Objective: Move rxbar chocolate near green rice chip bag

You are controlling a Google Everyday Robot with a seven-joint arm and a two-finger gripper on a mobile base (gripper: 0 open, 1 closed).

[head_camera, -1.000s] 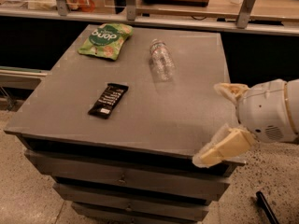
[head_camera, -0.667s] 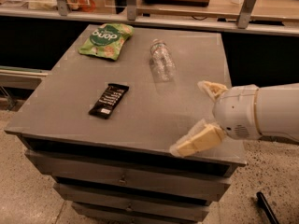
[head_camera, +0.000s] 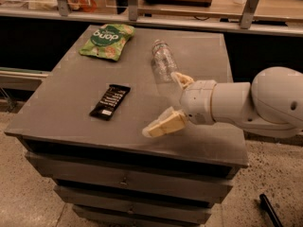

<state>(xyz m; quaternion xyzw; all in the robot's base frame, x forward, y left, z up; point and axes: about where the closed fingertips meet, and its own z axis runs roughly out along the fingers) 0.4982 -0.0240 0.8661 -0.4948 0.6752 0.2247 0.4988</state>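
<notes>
grey surface: bar mid-left, bag at the back, end effector right of bar, spread wide, empty.

I see the gripper over the right front part of the matte grey cabinet top. Its 2 fingers are cream-tan and spread apart, on a glossy white arm. The rxbar chocolate is black with rows of white lettering and 1 small white patch at its near end. The green rice chip bag is light green, with a darker green round logo bearing white letters and tan chips pictured along its near edge. The water bottle is clear. The drawer fronts are the same dull grey. The floor is beige with dark speckles.
</notes>
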